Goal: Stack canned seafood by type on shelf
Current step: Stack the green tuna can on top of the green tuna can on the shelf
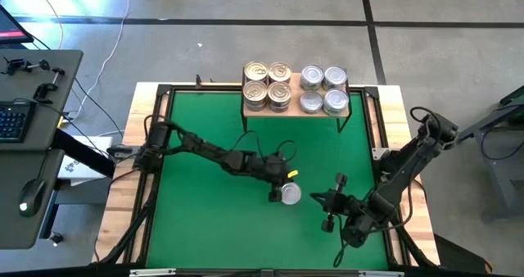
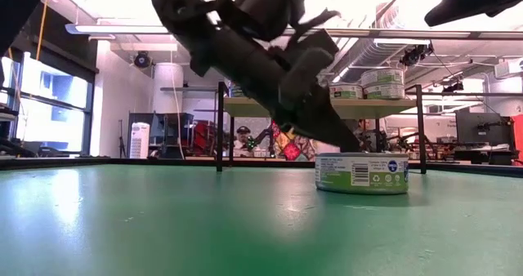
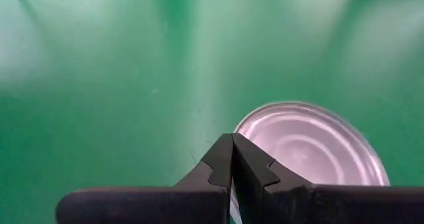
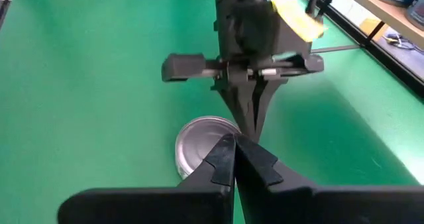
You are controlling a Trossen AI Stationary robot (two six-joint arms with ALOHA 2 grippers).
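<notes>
The left arm is stretched from the table's left edge toward the middle, forearm angled low, wrist pitched downward. The left gripper [image 1: 281, 193] is held near the mat surface with its fingers [image 3: 222, 159] pressed together, tips touching. The right arm is bent at the table's right side, elbow raised, forearm folded back toward the front centre. The right gripper [image 1: 321, 200] is pointed at the left one, its fingers [image 4: 225, 152] closed together, nothing gripped.
</notes>
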